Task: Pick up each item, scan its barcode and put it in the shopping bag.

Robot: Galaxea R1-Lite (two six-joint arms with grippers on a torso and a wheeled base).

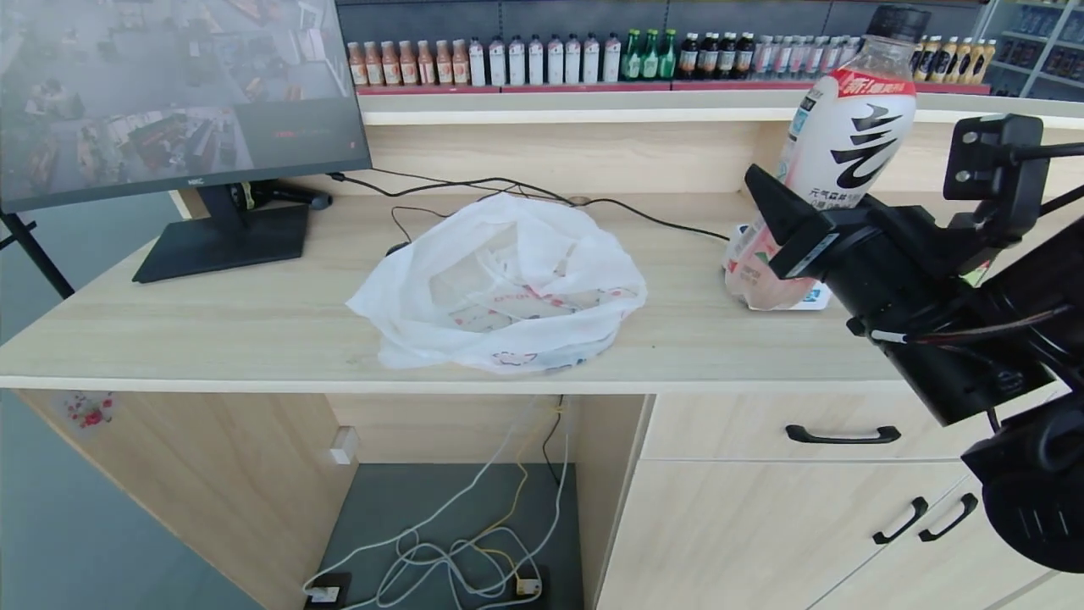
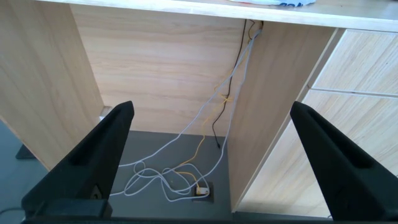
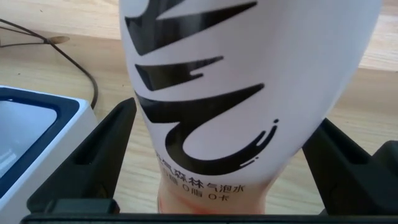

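Jaws of right gripper (image 3: 217, 168) clenched on bottle (image 1: 847, 127); left gripper (image 2: 211, 162) released. Bottle likely heavy, slick, slightly squashy; low body grip best.

Bottle (image 1: 847, 127): white label with one large black brush-stroke character, small black characters beneath it, and white characters on a red band under the cap. Bag (image 1: 508, 254): faint red print, too small to read. Monitor (image 1: 169, 85): tiny pale logo on the lower bezel, unreadable.

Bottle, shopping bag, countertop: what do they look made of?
Bottle: looks like clear plastic under a glossy white printed sleeve; pinkish see-through base, dark cap.
Shopping bag: thin translucent white plastic film, crinkled and slumped.
Countertop: pale matte wood grain, probably laminate board; cannot tell from solid wood.
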